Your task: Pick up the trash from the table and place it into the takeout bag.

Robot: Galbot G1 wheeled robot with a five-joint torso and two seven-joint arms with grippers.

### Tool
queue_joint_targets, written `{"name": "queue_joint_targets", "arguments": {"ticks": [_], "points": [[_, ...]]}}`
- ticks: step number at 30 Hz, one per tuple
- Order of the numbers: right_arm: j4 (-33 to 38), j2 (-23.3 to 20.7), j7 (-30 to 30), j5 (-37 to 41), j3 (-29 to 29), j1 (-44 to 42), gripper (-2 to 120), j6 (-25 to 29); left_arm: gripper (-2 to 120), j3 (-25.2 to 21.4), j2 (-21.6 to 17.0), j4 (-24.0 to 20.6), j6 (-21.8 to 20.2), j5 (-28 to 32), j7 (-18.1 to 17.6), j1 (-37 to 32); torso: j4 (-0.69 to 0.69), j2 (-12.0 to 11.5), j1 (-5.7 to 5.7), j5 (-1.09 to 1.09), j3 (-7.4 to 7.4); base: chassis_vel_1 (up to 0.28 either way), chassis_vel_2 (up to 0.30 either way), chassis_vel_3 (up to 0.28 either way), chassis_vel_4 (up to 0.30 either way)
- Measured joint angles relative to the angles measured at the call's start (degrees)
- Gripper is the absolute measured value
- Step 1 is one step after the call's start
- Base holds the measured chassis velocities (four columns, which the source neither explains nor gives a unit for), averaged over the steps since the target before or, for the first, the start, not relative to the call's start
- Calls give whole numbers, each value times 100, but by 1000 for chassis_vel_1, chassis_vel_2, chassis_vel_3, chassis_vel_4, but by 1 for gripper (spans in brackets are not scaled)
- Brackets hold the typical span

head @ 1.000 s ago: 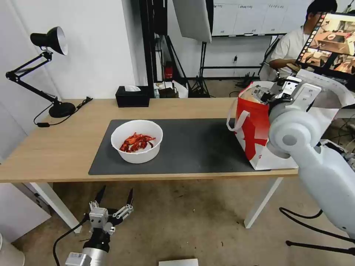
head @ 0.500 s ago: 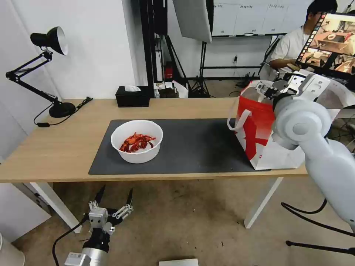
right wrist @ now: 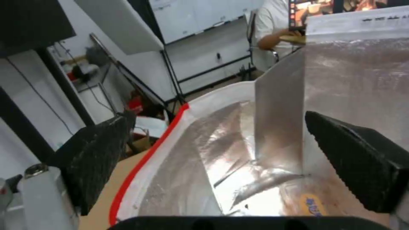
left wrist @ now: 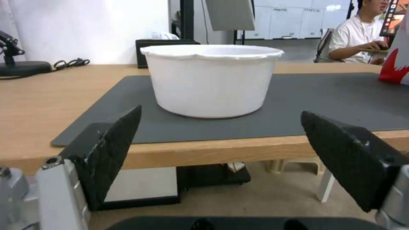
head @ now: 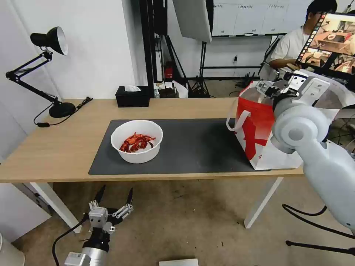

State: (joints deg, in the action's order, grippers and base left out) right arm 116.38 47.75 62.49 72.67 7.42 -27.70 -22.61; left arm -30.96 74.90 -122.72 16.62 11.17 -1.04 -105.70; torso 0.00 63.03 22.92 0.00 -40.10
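Observation:
A white round bowl (head: 137, 141) of red scraps sits on the left part of the dark grey mat (head: 196, 147) on the table (head: 55, 147). The takeout bag (head: 255, 133), white with a red panel, stands at the mat's right end. My right gripper (head: 267, 89) hangs over the bag's open mouth; in the right wrist view it (right wrist: 218, 116) is open and empty above the foil lining (right wrist: 204, 159). My left gripper (head: 114, 197) is open in front of the table's front edge, and in the left wrist view it (left wrist: 220, 112) faces the bowl (left wrist: 212, 80) from the front.
A black desk lamp (head: 48, 74) stands at the table's far left and a black tissue box (head: 132, 96) at the back edge. A clear packet with a yellow mark (right wrist: 311, 204) lies inside the bag. A person sits behind at a screen.
My right arm's elbow has shifted to the right and slightly up while its gripper stays over the bag's mouth. The left arm and the bowl have not moved.

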Motion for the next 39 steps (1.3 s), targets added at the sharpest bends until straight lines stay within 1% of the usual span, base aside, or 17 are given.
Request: {"name": "queue_joint_targets", "arguments": {"ticks": [4, 6, 7, 9, 10, 14, 15, 18, 20, 22, 26, 28, 29, 31, 33, 35, 39], "points": [[42, -1, -215, -117, -5, -88, 100, 115, 100, 0, 0, -1, 1, 2, 0, 0, 0, 0, 0, 0, 0, 0, 0, 0, 0], [83, -13, -682, -327, -4, -221, 100, 324, 100, 0, 0, -1, 5, 4, -1, 1, 0, 0, 0, 0, 0, 0, 0, 0, 0], [83, -13, -682, -327, -4, -221, 100, 324, 100, 0, 0, -1, 5, 4, -1, 1, 0, 0, 0, 0, 0, 0, 0, 0, 0], [169, -84, -1948, -960, 44, -546, 100, 664, 100, 0, -1, -9, 10, 11, -2, 2, 0, 0, 0, -1, 0, 0, 0, 0, 0], [169, -84, -1948, -960, 44, -546, 100, 664, 100, 0, -1, -9, 10, 11, -2, 2, 0, 0, 0, -1, 0, 0, 0, 0, 0], [350, -186, -3873, -1781, 143, -1176, 100, 1162, 100, -6, -5, -32, 22, 19, -2, 2, 1, 0, 0, -1, 0, 0, 0, 0, 0], [350, -186, -3873, -1781, 143, -1176, 100, 1162, 100, -6, -5, -32, 22, 19, -2, 2, 1, 0, 0, -1, 0, 0, 0, 0, 0], [575, -290, -4701, -1999, 341, -1801, 100, 1319, 100, -21, -5, -53, 43, 23, -2, -7, 0, 0, 0, 1, 0, 0, 0, 0, 0], [625, -314, -4816, -2084, 384, -1942, 100, 1354, 100, -23, -4, -54, 51, 23, -2, -8, 0, 0, 0, 0, 0, 0, 0, 0, 0], [760, -374, -5096, -2554, 495, -2444, 100, 1559, 100, -27, 9, -55, 85, 25, -2, -10, 0, 0, 0, 0, 1, 0, 0, 0, 0], [806, -379, -5200, -2794, 569, -2736, 100, 1670, 100, -28, 16, -55, 99, 26, -2, -10, 2, 0, 0, -1, 0, 0, 0, 0, 0], [854, -335, -5411, -3384, 751, -3583, 100, 2013, 100, -27, 25, -55, 122, 28, 0, -11, -1, 0, 0, 1, 1, 0, 0, 0, 0], [854, -335, -5411, -3384, 751, -3583, 100, 2013, 100, -27, 25, -55, 122, 28, 0, -11, -1, 0, 0, 1, 1, 0, 0, 0, 0], [814, -165, -5454, -3828, 898, -4374, 100, 2336, 100, -34, 31, -57, 147, 32, -1, -20, 0, 0, 0, 1, 0, 0, 0, 0, 0], [783, -85, -5430, -3959, 932, -4582, 100, 2426, 100, -35, 33, -61, 153, 33, 1, -22, 0, 0, 0, 1, 0, 0, 0, 0, 0], [642, 242, -5083, -4381, 959, -5232, 100, 2763, 100, -37, 44, -71, 167, 34, 4, -37, 0, 0, 0, 1, 1, 0, 0, 0, 0], [537, 410, -4921, -4561, 956, -5534, 100, 2922, 100, -37, 48, -85, 160, 39, 5, -56, -1, 0, -1, 0, 0, 0, 0, 0, 0]]}}
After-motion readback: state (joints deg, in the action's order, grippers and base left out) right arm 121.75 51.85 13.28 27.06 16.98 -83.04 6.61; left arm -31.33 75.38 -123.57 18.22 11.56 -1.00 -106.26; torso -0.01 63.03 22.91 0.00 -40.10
